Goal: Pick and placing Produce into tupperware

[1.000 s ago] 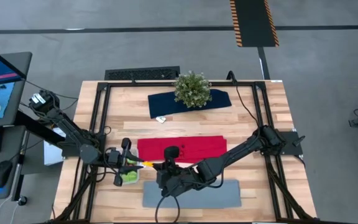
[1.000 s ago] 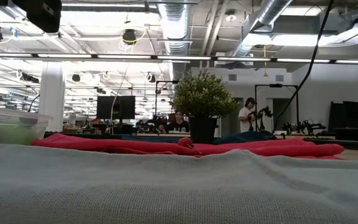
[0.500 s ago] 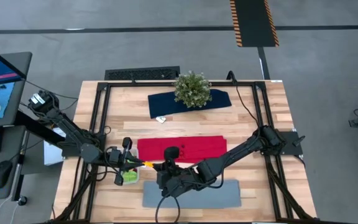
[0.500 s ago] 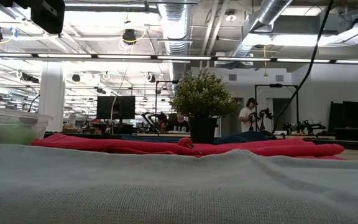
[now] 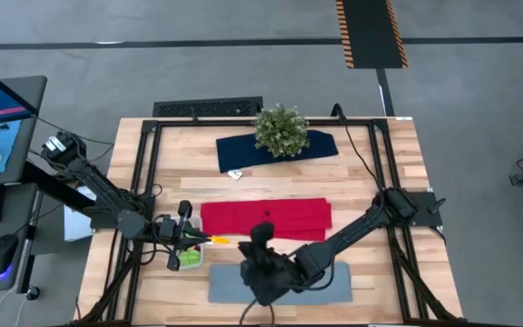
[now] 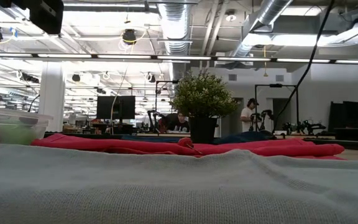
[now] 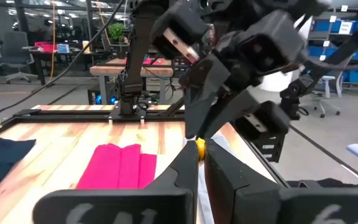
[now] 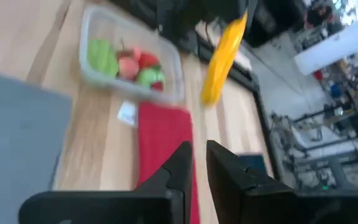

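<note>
Right end effector now off the yellow produce, fingers slightly apart

Green, pink and red produce is being shown inside the clear tupperware. A yellow piece is being seen above a red cloth; a grey mat and navy cloth are being displayed on pale wood.

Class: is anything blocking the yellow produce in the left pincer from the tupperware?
Nothing visible. The left pincer holds the yellow produce beside the open tupperware; the right pincer is apart, near the grey mat.
</note>
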`<state>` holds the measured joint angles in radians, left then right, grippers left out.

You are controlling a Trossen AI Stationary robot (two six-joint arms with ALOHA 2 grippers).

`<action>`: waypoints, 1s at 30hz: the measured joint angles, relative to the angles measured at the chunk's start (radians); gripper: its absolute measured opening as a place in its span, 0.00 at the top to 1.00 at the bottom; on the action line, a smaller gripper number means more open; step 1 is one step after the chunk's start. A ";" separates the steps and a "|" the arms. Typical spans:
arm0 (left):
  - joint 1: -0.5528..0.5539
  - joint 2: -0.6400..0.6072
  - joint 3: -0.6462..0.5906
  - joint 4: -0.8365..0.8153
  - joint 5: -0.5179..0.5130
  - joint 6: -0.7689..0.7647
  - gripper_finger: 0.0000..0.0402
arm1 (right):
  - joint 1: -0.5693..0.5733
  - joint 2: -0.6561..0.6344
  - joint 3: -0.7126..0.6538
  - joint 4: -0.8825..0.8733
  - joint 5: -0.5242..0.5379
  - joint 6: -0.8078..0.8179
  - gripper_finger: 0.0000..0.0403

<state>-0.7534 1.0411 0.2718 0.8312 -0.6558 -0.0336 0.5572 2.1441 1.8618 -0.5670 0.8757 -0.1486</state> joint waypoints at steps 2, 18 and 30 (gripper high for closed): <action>-0.009 -0.017 0.000 -0.024 -0.011 0.000 0.98 | 0.018 0.000 0.000 -0.064 0.002 0.081 0.82; -0.093 -0.367 0.000 -0.536 -0.178 -0.330 0.99 | 0.163 -0.006 0.000 -0.428 0.017 0.618 0.82; -0.211 -0.558 0.134 -1.142 -0.182 -0.583 0.99 | 0.169 -0.003 -0.075 -0.443 0.016 0.750 0.82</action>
<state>-0.9644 0.4830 0.4059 -0.3106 -0.8381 -0.6164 0.7262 2.1410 1.7869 -1.0101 0.8913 0.6009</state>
